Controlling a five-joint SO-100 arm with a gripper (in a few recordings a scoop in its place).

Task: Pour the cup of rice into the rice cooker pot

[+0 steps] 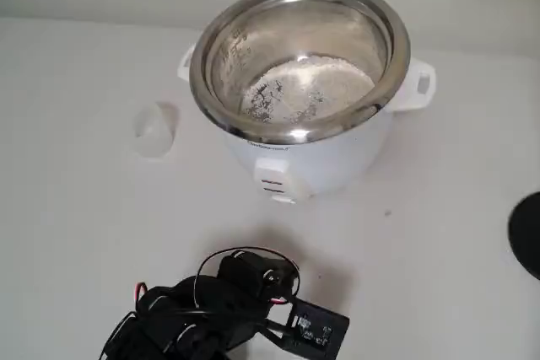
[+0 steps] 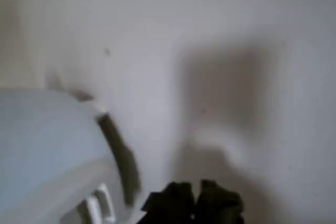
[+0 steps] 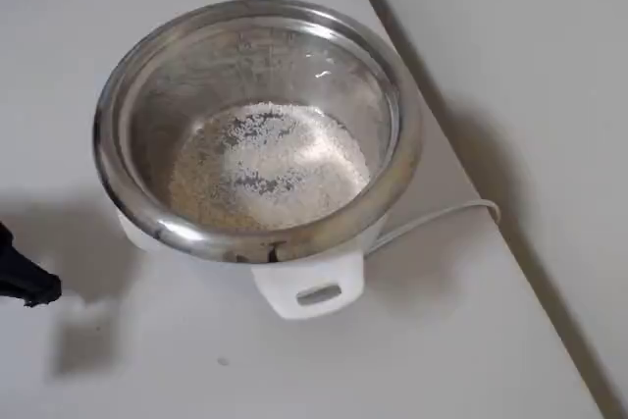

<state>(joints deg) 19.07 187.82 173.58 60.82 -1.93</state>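
Your pincer [image 2: 194, 203] shows as two dark blurred lumps at the bottom edge of the wrist view; you cannot tell whether they are spread or pressed together, and nothing is visibly between them. In the fixed view the black arm [image 1: 219, 309] sits folded low at the near edge of the table [image 1: 439, 208].

The pot [image 1: 299, 56] stands well beyond the pincer, its rim clear, a thin layer of rice [image 1: 308, 86] already covering its floor. The cup [image 1: 156, 128] stands on the table beyond the pincer and to the left in the fixed view, beside the pot but apart from it. It is pale, nearly the table's colour, and its contents cannot be made out.

The risks, as I judge them: the cup is light and low in contrast, so a misjudged reach could tip it, and a wide swing could catch the pot's white handle [image 1: 419, 83].
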